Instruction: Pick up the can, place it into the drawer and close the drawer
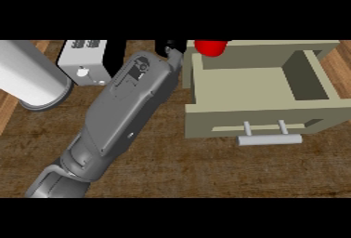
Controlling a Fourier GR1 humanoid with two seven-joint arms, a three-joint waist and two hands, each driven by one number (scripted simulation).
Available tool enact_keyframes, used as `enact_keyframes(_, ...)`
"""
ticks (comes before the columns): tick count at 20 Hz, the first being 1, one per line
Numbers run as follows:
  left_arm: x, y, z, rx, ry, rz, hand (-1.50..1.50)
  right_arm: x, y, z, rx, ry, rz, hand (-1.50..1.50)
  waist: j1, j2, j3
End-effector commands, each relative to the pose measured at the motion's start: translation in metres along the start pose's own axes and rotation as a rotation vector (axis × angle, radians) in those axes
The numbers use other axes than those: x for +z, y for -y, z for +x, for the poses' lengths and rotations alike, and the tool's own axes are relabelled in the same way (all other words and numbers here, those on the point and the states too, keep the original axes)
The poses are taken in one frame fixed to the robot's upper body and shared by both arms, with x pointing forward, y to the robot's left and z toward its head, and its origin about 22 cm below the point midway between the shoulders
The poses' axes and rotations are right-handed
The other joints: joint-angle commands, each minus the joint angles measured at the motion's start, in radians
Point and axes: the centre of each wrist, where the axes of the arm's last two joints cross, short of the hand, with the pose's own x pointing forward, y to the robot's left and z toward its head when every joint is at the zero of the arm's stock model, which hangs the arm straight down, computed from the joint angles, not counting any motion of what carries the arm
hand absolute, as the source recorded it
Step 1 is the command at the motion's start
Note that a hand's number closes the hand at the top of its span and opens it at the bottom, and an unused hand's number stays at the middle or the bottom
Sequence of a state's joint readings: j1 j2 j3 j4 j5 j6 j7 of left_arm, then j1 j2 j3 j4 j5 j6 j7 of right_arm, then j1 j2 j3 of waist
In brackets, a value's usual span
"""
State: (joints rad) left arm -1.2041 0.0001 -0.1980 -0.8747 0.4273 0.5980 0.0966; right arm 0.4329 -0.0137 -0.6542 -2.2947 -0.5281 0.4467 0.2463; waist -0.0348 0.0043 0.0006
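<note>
At far right on the bench (205, 172), the drawer (260, 100) stands open, its handle (269, 139) nearest. A red can (211, 47) shows at its far-left edge. One hand (169, 48) beside it is mostly hidden, so its grip cannot be told.

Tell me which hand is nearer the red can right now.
Left. The left hand is at the view's top, just left of the red can, beside the open drawer's rear left corner. The right hand is not in view, so its place cannot be told.
</note>
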Motion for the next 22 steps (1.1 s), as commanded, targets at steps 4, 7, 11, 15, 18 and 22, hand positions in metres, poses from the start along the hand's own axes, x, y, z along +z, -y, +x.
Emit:
enact_keyframes(4, -0.009, 0.018, -0.006, -0.02, -0.013, 0.01, 1.5, -0.01, -0.003, 0.0, -0.003, 0.008, 0.024, -1.5, -0.019, 0.006, 0.0)
enact_keyframes(7, -0.015, 0.03, 0.01, -0.022, -0.022, 0.02, 1.5, -0.012, 0.007, 0.005, 0.007, 0.001, 0.021, -1.5, -0.023, 0.006, 0.001)
enact_keyframes(11, -0.016, 0.03, -0.001, -0.051, -0.052, 0.015, 1.5, 0.001, -0.006, -0.003, -0.014, 0.001, 0.024, -1.5, -0.025, 0.004, 0.001)
enact_keyframes(15, -0.012, 0.039, -0.004, -0.07, -0.031, 0.031, 1.5, -0.015, -0.007, 0.01, -0.024, 0.026, 0.02, -1.5, -0.037, 0.008, 0.001)
enact_keyframes(18, -0.011, 0.034, -0.017, -0.07, -0.073, 0.038, 1.5, -0.015, 0.004, 0.006, -0.021, 0.014, 0.033, -1.5, -0.044, 0.009, 0.001)
enact_keyframes(22, -0.01, 0.029, -0.032, -0.117, -0.08, 0.05, 1.5, -0.017, -0.005, -0.002, -0.019, 0.019, 0.033, -1.5, -0.043, 0.012, 0.001)
